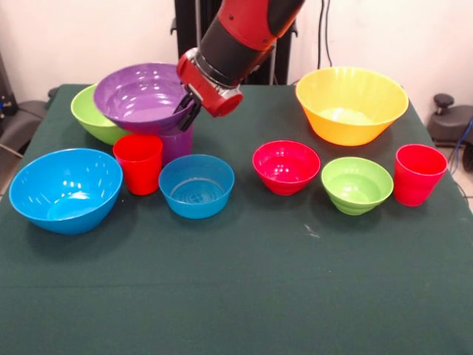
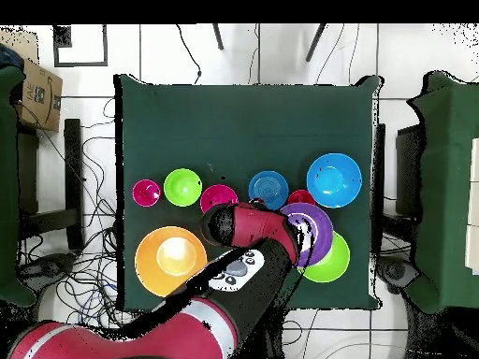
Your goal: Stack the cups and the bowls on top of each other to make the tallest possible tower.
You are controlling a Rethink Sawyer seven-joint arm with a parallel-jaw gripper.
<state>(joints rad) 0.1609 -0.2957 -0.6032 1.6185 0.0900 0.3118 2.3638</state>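
Purple bowl (image 1: 143,96) hangs tilted partly over the purple cup (image 1: 177,143), its rim clamped by the gripper (image 1: 188,109); no readable writing.

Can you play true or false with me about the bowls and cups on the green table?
1. The purple bowl sits up on the purple cup. False: the gripper holds it up.
2. The yellow bowl is upside down. False: its open side faces up.
3. The gripper is at the purple bowl's rim. True.
4. The small blue bowl is stacked inside the big blue bowl. False: they stand apart on the table.
5. Two red cups stand on the table. True.
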